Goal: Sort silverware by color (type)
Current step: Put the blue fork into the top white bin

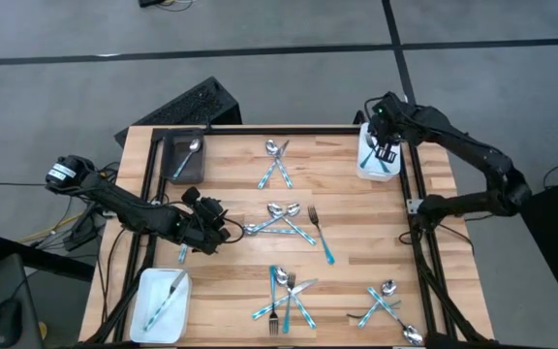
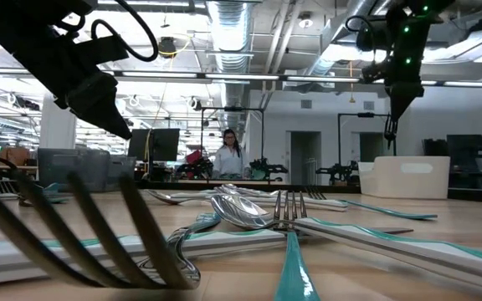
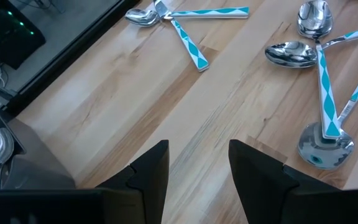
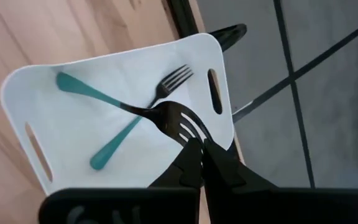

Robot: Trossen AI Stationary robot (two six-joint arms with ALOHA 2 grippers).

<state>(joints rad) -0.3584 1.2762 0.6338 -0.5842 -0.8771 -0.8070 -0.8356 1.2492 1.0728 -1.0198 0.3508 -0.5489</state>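
Observation:
Silverware with teal handles lies in loose crossed groups on the wooden table: far centre (image 1: 277, 160), centre (image 1: 284, 223), near centre (image 1: 284, 296) and near right (image 1: 386, 305). My left gripper (image 1: 229, 228) (image 3: 197, 168) is open and hovers over bare wood just left of the centre group, whose spoons (image 3: 291, 53) lie ahead of its fingers. My right gripper (image 1: 386, 152) (image 4: 201, 149) (image 2: 389, 125) is shut on a fork and pointing down above the white tray (image 4: 36, 99) at the far right corner. Another fork lies on that tray's floor.
A dark grey bin (image 1: 184, 155) at the far left corner holds a spoon. A white tray (image 1: 148, 315) at the near left corner holds one piece. A black frame (image 1: 148, 174) runs along the table's edges. Bare wood lies between the groups. A person stands in the room beyond.

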